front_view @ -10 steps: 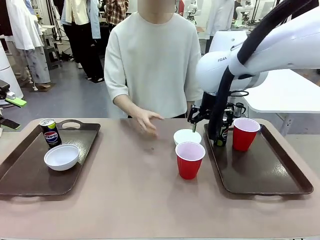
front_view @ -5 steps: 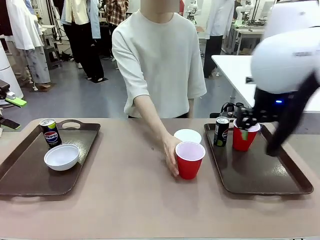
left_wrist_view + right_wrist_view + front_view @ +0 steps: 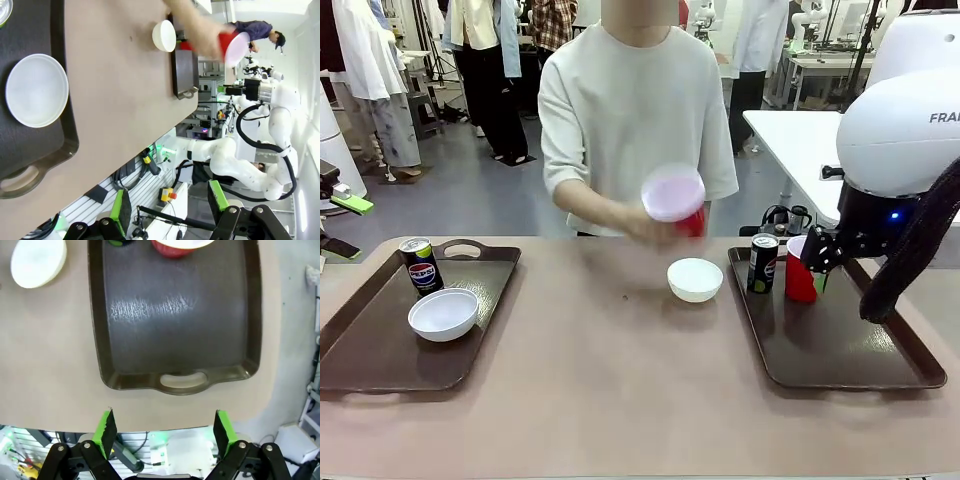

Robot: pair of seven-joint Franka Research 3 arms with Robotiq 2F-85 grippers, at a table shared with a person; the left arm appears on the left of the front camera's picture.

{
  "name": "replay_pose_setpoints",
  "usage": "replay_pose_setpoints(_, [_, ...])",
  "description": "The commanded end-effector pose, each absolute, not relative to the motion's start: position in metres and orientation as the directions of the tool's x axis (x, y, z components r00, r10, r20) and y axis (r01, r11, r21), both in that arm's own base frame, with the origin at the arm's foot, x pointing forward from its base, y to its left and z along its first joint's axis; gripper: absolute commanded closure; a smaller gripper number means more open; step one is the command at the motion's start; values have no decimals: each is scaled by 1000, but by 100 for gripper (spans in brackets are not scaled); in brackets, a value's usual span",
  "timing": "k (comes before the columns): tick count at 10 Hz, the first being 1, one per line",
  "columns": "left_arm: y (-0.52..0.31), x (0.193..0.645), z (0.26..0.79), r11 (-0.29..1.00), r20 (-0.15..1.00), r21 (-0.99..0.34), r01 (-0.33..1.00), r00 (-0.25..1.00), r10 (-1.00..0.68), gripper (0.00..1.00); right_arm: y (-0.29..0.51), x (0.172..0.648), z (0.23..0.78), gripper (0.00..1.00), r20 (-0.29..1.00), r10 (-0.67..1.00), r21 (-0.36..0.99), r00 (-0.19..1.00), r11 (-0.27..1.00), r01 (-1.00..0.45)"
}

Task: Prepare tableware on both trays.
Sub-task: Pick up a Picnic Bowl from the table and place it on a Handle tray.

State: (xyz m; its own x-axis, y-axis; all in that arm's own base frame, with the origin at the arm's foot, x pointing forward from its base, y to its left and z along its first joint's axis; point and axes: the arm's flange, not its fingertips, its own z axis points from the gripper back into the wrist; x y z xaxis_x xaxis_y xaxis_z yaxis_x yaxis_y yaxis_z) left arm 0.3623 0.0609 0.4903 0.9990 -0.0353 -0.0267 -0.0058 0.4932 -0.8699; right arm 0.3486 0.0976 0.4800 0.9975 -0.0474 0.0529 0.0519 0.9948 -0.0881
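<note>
A red cup (image 3: 673, 193) is held tilted above the table (image 3: 600, 370) in the person's hand (image 3: 638, 228), likely bound for the left tray (image 3: 370, 355), where only a can (image 3: 420, 265) and bowl (image 3: 443, 313) are set. The left gripper (image 3: 169, 202) and right gripper (image 3: 162, 427) are spread wide, empty.

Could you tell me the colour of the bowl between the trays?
The bowl is white; front view shows it best.
</note>
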Motion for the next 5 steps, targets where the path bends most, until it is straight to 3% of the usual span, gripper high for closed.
replay_pose_setpoints(1, [62, 361, 491, 483, -14, -876, 8, 999, -41, 18, 95, 341, 487, 0, 70, -48, -101, 996, 993, 55])
replay_pose_setpoints(5, [62, 361, 491, 483, -14, -876, 8, 999, -41, 18, 182, 405, 450, 0, 38, -87, 38, 995, 996, 86])
